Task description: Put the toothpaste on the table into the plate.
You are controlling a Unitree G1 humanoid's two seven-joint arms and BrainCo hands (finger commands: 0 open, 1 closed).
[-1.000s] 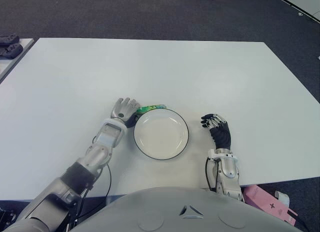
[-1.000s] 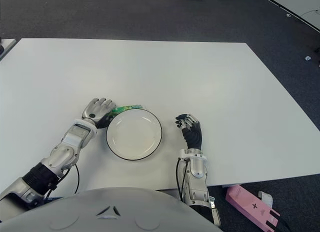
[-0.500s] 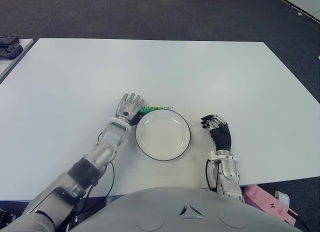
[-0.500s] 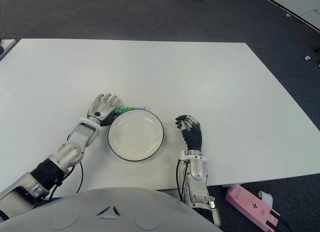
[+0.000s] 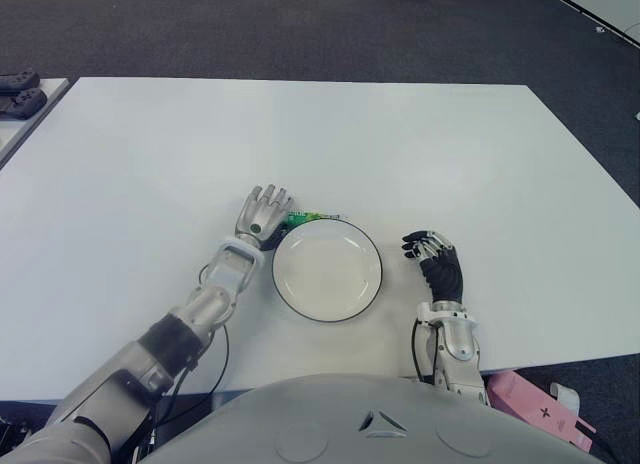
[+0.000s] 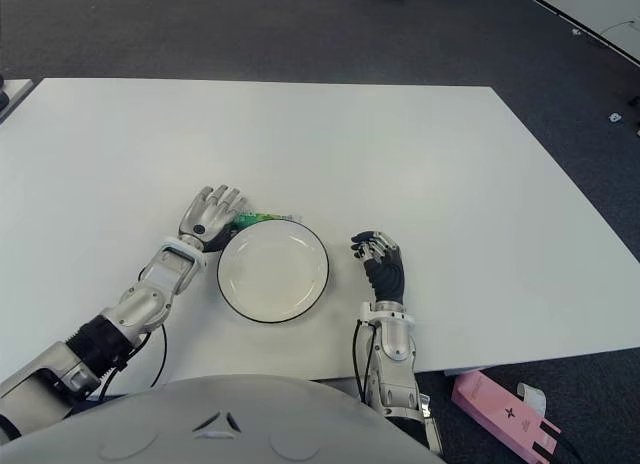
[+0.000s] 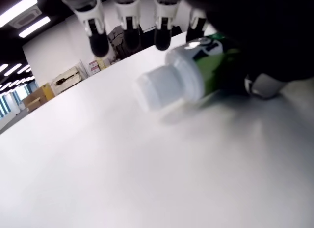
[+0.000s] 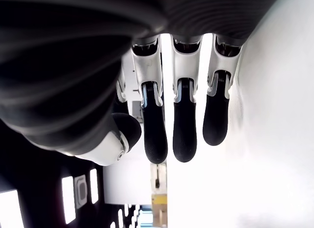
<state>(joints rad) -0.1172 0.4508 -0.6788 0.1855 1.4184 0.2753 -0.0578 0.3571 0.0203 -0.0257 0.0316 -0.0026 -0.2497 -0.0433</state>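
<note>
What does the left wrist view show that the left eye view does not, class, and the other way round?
Only the left wrist view shows the toothpaste's white cap close up, with shelves and boxes behind. Only the left eye view shows the plate, the right hand beside it, and a pink box on the floor. Both show the toothpaste, the left hand with fingers spread, and the table.

Glossy plate (image 5: 327,270); matt table (image 5: 150,164); plastic toothpaste (image 7: 196,75) cap.

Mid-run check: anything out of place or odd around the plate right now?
Nothing spilled or damaged. The toothpaste lies on the table against the far-left rim of the empty plate, capped, beside the open left hand. The right hand shows right of the plate.
</note>
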